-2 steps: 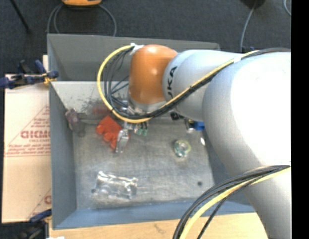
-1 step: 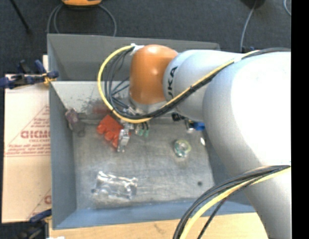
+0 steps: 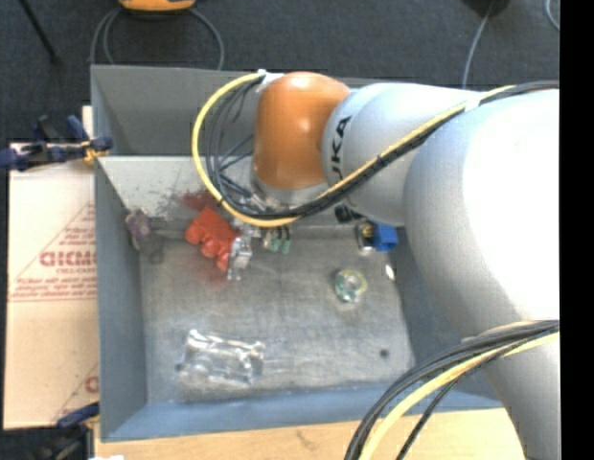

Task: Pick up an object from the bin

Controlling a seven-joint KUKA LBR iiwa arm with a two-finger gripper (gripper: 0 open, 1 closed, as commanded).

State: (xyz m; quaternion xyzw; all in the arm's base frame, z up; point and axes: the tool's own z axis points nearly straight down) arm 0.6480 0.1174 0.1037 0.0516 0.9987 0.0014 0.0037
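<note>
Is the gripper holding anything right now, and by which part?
Cannot tell. The gripper is down beside the red object near the back wall of the bin; no hold is visible.

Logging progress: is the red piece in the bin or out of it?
In: the red piece sits on the bin floor near the back wall, beside the gripper.
</note>
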